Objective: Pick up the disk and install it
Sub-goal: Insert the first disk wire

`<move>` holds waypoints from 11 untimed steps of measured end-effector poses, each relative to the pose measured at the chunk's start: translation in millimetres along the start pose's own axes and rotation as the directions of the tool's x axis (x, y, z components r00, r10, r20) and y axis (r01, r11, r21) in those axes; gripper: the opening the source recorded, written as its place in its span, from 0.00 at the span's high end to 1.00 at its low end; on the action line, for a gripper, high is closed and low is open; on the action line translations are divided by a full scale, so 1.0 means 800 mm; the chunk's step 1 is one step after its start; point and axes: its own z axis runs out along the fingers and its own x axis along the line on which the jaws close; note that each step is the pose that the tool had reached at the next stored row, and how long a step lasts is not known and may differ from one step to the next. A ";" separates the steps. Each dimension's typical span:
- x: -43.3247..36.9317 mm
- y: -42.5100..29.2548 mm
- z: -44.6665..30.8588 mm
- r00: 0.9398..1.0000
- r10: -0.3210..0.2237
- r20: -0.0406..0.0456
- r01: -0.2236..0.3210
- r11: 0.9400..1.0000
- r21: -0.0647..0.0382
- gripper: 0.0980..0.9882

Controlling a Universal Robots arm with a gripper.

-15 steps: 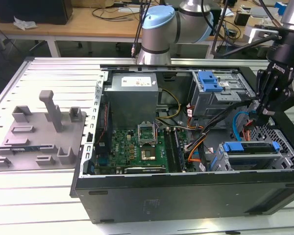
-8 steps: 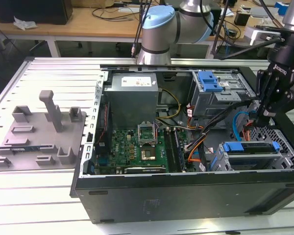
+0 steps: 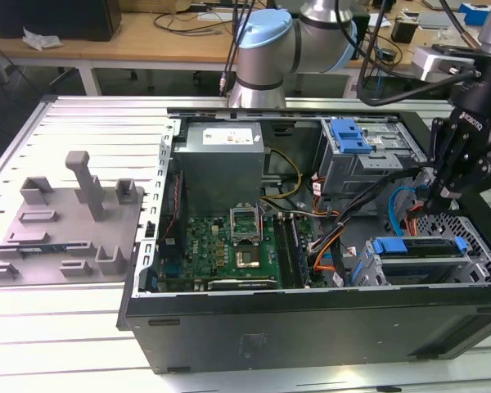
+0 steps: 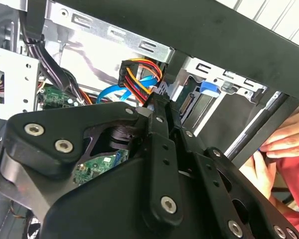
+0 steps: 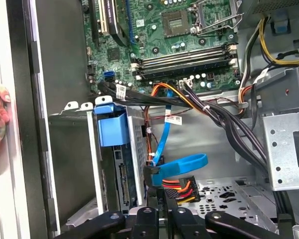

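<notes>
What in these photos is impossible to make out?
1. The disk, first wrist view: its cage hides the label and most of the body.
2. The person, second wrist view: the picture edge cuts off all but a hand.
3. What the gripper touches, second wrist view: its own body blocks it.

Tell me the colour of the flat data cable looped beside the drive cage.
Blue. The flat data cable shows best in the first wrist view.

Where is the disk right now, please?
The disk sits in the drive cage inside the computer case, at the exterior view's lower right, close below the gripper.
</notes>
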 end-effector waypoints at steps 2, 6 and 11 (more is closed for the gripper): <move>0.002 0.0004 -0.0018 1.000 -0.007 0.009 0.007 1.000 0.000 0.92; 0.006 0.0009 -0.0049 0.999 -0.036 0.012 0.035 0.999 0.010 0.92; 0.011 0.0004 -0.0051 0.999 -0.050 0.016 0.050 0.998 0.023 0.92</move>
